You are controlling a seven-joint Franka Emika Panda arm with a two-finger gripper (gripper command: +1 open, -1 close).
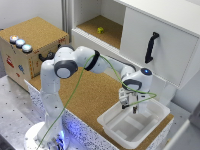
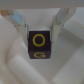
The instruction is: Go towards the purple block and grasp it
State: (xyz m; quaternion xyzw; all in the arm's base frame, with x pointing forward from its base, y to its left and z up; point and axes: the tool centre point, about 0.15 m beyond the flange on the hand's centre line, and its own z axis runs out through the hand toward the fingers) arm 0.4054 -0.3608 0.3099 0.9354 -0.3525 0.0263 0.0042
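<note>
Now end effector (image 2: 40, 25) fingers flank purple block (image 2: 39, 45).

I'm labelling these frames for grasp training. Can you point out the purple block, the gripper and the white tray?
purple block (image 2: 38, 46): wrist view, its lettered top face.
gripper (image 2: 41, 25): wrist view, midway between fingertips.
white tray (image 1: 157, 111): exterior view, its rim.

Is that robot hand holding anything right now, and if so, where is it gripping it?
Yes, the purple block is held. The purple block sits between the two fingers of the gripper above the white tray, and they grip it by its sides.
</note>
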